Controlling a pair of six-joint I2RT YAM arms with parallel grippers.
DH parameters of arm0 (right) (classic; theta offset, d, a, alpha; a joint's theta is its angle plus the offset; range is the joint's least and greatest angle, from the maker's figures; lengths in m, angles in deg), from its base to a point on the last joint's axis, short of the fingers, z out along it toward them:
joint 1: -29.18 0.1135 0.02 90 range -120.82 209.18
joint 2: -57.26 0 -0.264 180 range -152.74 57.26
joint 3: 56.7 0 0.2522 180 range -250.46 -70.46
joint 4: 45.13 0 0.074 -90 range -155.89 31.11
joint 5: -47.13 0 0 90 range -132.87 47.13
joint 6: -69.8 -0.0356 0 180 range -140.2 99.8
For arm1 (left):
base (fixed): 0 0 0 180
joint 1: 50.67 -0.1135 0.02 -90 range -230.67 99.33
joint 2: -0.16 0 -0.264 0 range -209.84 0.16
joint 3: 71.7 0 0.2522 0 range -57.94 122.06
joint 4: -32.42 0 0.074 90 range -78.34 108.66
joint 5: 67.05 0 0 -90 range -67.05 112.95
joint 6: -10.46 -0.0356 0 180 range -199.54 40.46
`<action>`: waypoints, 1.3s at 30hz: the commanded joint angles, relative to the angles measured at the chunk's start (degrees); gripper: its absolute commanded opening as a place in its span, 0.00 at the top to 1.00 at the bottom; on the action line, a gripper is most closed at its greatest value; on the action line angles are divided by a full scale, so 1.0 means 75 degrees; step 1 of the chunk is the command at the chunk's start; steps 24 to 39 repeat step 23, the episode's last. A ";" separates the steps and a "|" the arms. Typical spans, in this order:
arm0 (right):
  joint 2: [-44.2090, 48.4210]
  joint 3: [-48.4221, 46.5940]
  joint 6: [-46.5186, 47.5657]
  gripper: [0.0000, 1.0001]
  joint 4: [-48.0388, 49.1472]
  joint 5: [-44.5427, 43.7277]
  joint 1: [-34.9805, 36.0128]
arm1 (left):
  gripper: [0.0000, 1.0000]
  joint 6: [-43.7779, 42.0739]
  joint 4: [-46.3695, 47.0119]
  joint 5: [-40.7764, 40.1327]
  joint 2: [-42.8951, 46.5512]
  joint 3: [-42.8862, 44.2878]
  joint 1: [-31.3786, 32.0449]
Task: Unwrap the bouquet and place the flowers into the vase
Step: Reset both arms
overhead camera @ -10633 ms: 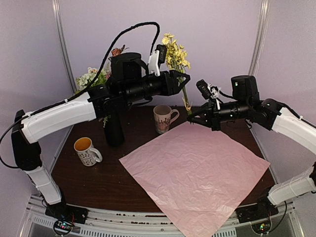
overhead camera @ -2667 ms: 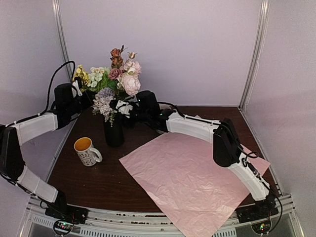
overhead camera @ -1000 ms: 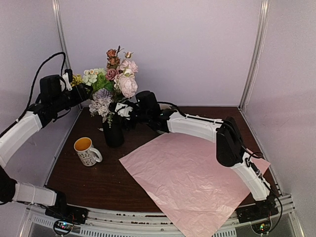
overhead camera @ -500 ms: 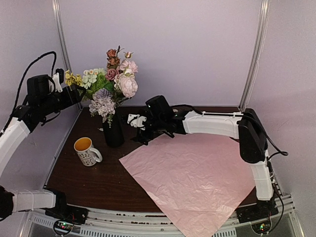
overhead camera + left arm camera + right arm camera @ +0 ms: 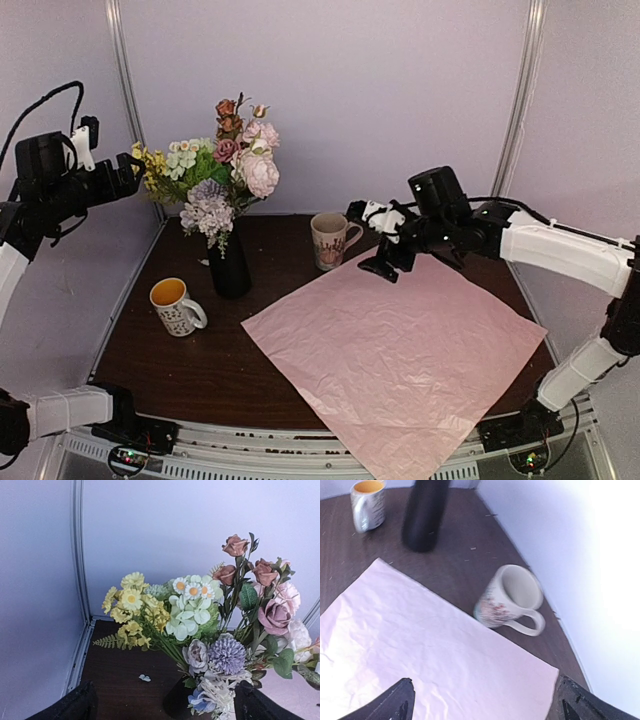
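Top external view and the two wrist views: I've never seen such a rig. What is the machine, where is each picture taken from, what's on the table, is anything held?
Two robot arms are mounted at the table. The wide picture looks down from above and behind them; the other two come from a camera on each wrist, with its own fingers at the bottom corners. On the table: a black vase holding the flowers, an orange-lined mug, a cream patterned mug and a pink paper sheet. The left gripper and the right gripper are open and hold nothing.
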 commanded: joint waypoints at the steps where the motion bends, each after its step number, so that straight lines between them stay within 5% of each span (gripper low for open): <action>1: 0.1301 -0.0044 -0.1144 0.00 -0.0102 0.0486 -0.1545 | 0.02 -0.1125 -0.0062 -0.0056 0.0236 -0.0453 -0.0044; 6: 0.1658 -0.0675 -0.1907 0.00 -0.0719 0.0446 -0.2381 | 0.02 -0.1903 0.0083 0.0661 0.0801 -0.1260 -0.0044; 15: 0.3057 0.0158 -0.4616 0.00 0.1013 -0.1373 -0.2415 | 0.02 -0.2111 0.0430 0.0939 0.1247 -0.2223 0.0101; 19: 0.3149 -0.0067 -0.4336 0.00 0.0758 -0.2019 -0.2482 | 0.02 -0.2107 0.0475 0.0580 0.1134 -0.2222 0.0426; 39: 0.3251 -0.0073 -0.4421 0.00 0.0530 -0.1512 -0.2539 | 0.02 -0.2100 0.0475 0.0389 0.1167 -0.2252 0.0517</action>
